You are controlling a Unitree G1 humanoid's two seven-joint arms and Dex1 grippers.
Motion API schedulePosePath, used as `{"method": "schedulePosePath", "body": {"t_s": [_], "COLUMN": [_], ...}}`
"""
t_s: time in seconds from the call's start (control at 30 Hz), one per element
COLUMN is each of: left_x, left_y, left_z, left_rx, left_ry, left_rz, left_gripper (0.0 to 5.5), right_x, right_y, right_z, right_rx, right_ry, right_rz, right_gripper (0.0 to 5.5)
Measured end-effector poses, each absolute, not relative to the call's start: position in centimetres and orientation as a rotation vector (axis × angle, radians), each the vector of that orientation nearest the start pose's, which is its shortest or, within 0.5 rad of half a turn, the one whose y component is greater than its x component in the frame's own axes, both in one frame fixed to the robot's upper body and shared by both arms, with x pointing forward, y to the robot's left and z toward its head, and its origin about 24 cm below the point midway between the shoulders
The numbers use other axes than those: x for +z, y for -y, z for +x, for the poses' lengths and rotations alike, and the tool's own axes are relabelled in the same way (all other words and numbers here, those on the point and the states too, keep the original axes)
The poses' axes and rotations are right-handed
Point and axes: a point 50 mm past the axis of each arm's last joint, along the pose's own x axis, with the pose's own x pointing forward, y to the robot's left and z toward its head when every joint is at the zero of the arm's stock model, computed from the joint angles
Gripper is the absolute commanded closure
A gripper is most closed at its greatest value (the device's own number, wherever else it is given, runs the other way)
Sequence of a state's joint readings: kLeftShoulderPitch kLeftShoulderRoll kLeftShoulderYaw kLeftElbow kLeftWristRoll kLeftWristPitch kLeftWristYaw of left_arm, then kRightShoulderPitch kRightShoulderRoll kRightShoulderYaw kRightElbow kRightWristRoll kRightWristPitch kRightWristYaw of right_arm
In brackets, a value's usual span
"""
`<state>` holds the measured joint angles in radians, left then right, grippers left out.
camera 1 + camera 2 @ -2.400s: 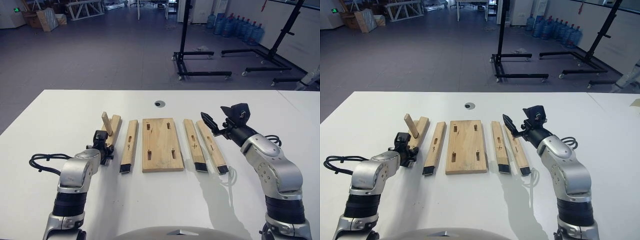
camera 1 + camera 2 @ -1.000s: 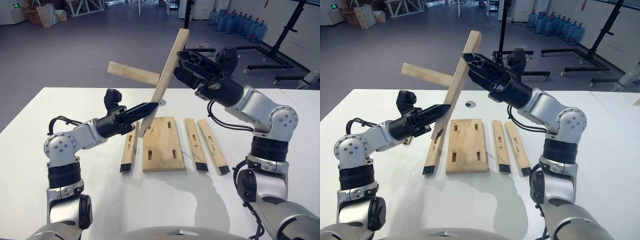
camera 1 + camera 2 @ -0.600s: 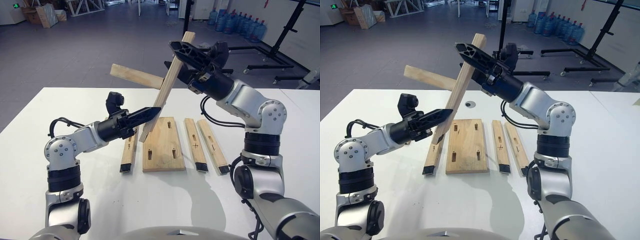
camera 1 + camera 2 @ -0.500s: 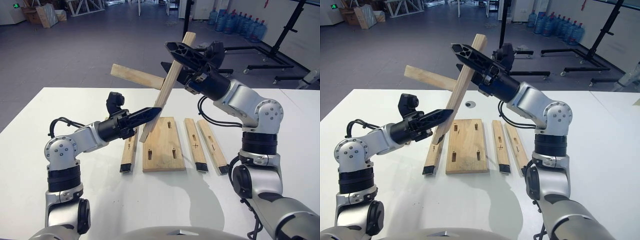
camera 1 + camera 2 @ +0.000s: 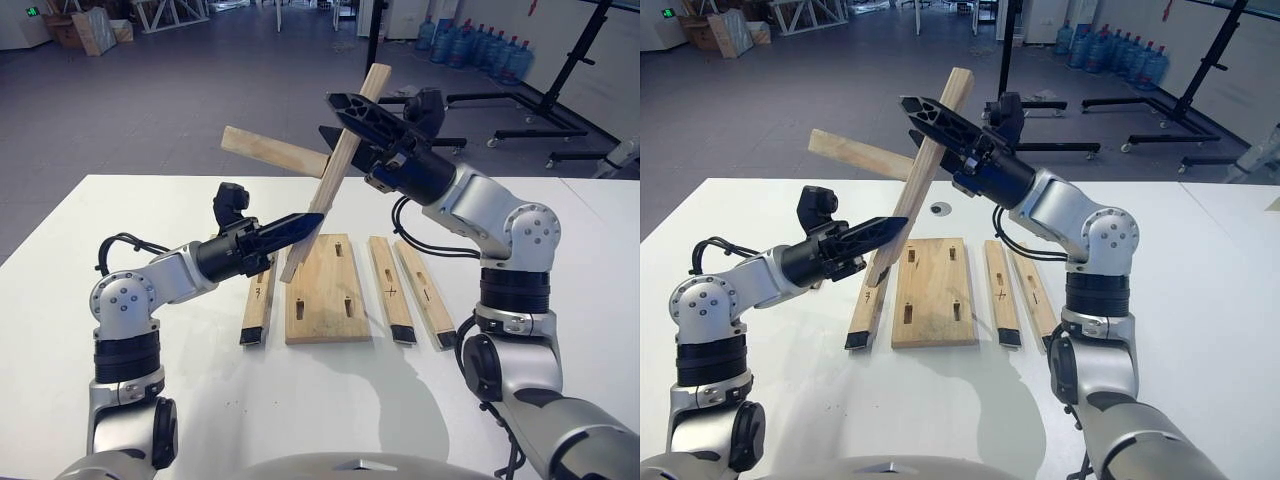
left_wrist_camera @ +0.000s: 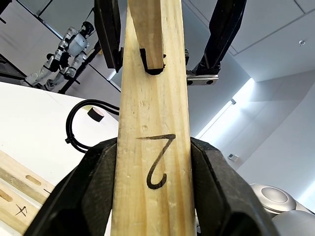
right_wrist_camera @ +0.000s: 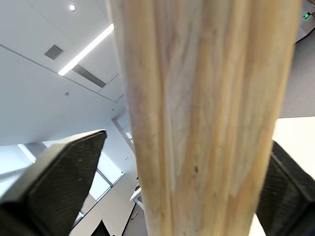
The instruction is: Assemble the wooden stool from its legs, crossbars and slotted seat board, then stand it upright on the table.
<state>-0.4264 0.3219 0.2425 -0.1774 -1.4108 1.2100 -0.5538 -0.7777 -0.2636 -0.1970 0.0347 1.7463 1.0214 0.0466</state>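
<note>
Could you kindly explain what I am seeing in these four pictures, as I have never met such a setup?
This is a humanoid robot with two arms, each ending in a two-fingered pincer. The two wide pictures come from cameras in its head, looking down over a white table; the two close-ups come from cameras on its wrists. On the table lie the slotted seat board, a lone leg on its left and two further legs on its right. Held up above them is a raised leg with a crossbar fitted into it. The left pincer is clamped on that leg's lower part; the right pincer is at its upper part, though whether it grips is unclear.
</note>
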Motion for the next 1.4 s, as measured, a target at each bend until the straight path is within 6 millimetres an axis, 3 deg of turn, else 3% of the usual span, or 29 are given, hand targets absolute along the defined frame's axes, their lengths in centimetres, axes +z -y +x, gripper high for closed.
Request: {"method": "schedulePosePath", "body": {"t_s": [0.3, 0.47, 0.5, 0.73, 0.83, 0.93, 1.07, 1.2, 1.4], "left_x": [17.5, 17.4, 17.4, 17.3, 17.0, 14.9, 13.6, 13.5, 12.0], "left_y": [-13.1, -13.1, -13.1, -13.4, -14.0, -15.5, -15.9, -13.7, -12.9], "left_z": [25.1, 25.1, 25.1, 25.1, 25.5, 26.3, 26.8, 25.4, 23.3], "left_rx": [-1.393, -1.393, -1.392, -1.319, -1.238, -0.981, -0.712, -0.632, -0.569], "left_ry": [-0.262, -0.269, -0.270, -0.232, -0.209, -0.236, -0.260, -0.312, -0.472], "left_rz": [-0.859, -0.859, -0.857, -0.819, -0.780, -0.660, -0.430, -0.097, 0.349], "left_gripper": [3.48, 3.48, 3.11, 1.95, 1.48, 1.04, 0.44, 0.10, 0.10], "right_x": [24.7, 24.3, 24.2, 23.8, 23.9, 24.3, 24.0, 22.2, 19.4], "right_y": [10.2, 10.4, 10.4, 11.3, 13.0, 15.9, 18.5, 18.5, 17.6], "right_z": [29.6, 29.5, 29.5, 29.2, 29.7, 30.5, 32.0, 33.3, 34.0], "right_rx": [1.236, 1.217, 1.215, 1.179, 1.090, 0.950, 0.833, 0.797, 0.800], "right_ry": [-0.188, -0.192, -0.191, -0.155, -0.067, 0.089, 0.215, 0.296, 0.318], "right_rz": [1.003, 1.006, 1.007, 0.895, 0.769, 0.578, 0.381, 0.321, 0.380], "right_gripper": [3.28, 3.39, 3.39, 3.43, 3.43, 3.43, 3.43, 3.43, 3.43]}}
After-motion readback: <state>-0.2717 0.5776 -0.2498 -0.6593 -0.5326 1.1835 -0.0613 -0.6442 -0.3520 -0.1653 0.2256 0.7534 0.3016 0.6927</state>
